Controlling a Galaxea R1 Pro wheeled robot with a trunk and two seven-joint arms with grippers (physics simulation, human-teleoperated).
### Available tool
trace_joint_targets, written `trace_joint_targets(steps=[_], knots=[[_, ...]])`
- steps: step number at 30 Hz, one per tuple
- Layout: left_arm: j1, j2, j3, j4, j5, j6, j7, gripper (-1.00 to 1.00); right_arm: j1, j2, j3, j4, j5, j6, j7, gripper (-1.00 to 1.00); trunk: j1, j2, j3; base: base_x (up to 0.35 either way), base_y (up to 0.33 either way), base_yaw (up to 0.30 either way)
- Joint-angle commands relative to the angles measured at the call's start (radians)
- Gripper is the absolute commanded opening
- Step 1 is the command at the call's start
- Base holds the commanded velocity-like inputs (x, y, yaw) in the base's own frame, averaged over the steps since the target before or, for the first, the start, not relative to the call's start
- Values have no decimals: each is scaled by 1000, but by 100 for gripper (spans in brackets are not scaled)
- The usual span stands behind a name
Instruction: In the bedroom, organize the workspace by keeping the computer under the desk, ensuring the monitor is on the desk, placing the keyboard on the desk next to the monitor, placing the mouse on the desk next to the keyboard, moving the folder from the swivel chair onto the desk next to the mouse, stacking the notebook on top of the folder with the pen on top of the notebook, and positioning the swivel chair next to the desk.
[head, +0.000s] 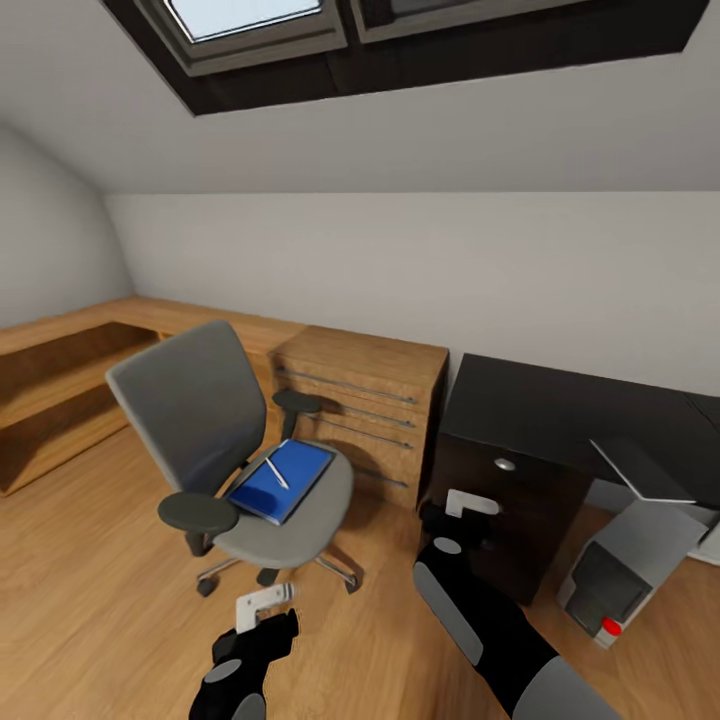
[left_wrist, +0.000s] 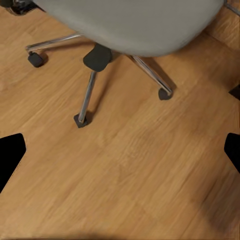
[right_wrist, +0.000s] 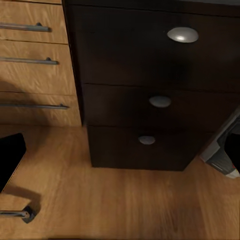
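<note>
Head view first: the chair (head: 235, 460) stands on the wood floor (head: 90, 590) at about nine o'clock from the desk (head: 560, 415), well apart from it, with the wooden chest (head: 365, 410) between them. On the seat lies the folder (head: 283, 480) with the pen (head: 277, 473) resting across it. The computer (head: 630, 565) sits tilted on the floor at the desk's five o'clock side, under a grey slab that hangs over the desk edge. Both arms hang low: left gripper (head: 266, 603) just short of the chair's base, right gripper (head: 470, 503) in front of the drawers. My read: we're on the approach to the folder pickup, and the next move calls for turning left to bring the right gripper to the seat's edge without nudging the armrest (head: 197, 512). Left wrist view now: dark fingers (left_wrist: 11, 157) at both edges, jaws spread wide, nothing held; bare floor beneath, caster legs (left_wrist: 86, 100) ahead to steer around. Right wrist view: fingers (right_wrist: 10, 157) likewise wide and empty, the drawer knobs (right_wrist: 182, 34) dead ahead, and a computer corner peeking in beside the drawers, so there's tight room there and freer floor toward the chest.
</note>
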Motion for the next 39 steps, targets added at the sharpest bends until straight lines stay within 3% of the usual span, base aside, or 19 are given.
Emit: trace_joint_targets(steps=[1,3,6,8,10,14,20,23,28,30,31,36,39], knots=[[-1,1,0,-1,6,3,8,100,-1,0,2,-1,-3,9,-6,100,0,-1,-1,-2,0,275],[-1,2,4,-1,6,3,8,100,-1,0,2,0,-4,9,-6,100,0,-1,-1,-1,0,275],[-1,4,39,-1,6,1,4,100,-1,0,3,0,-4,8,-5,100,0,-1,-1,0,0,275],[-1,5,104,0,7,-6,2,100,-1,-1,4,2,-4,8,-4,100,0,-1,-1,0,0,275],[-1,4,216,-2,7,-16,0,100,-1,-2,4,8,-4,9,20,100,0,-1,-1,0,0,276],[-1,7,303,-25,6,-17,-2,100,-1,-6,1,11,-6,12,138,100,0,-1,-1,0,0,276],[-1,21,344,-56,1,-8,-3,100,-1,-8,1,12,-8,22,237,100,0,-1,-1,0,0,276],[-1,62,364,-74,3,-5,-3,100,-1,-13,-1,10,-11,64,315,100,0,-1,-1,0,0,276],[-1,85,381,-85,5,-2,-2,100,-1,-24,-4,3,-14,127,410,100,0,-1,-1,0,0,262],[-1,89,421,-86,8,0,-3,100,-1,-33,-5,-10,-15,143,439,100,0,-1,-1,0,0,102],[-1,96,463,-87,9,10,-4,100,-1,-55,-7,-91,-36,243,451,100,0,-1,-1,0,0,9],[-1,93,470,-122,8,5,0,100,-1,-89,-22,-142,-84,279,452,100,0,-1,-1,0,0,9],[-1,93,471,-131,7,5,1,100,-1,-95,-28,-150,-100,284,452,100,0,-1,-1,0,0,132]])
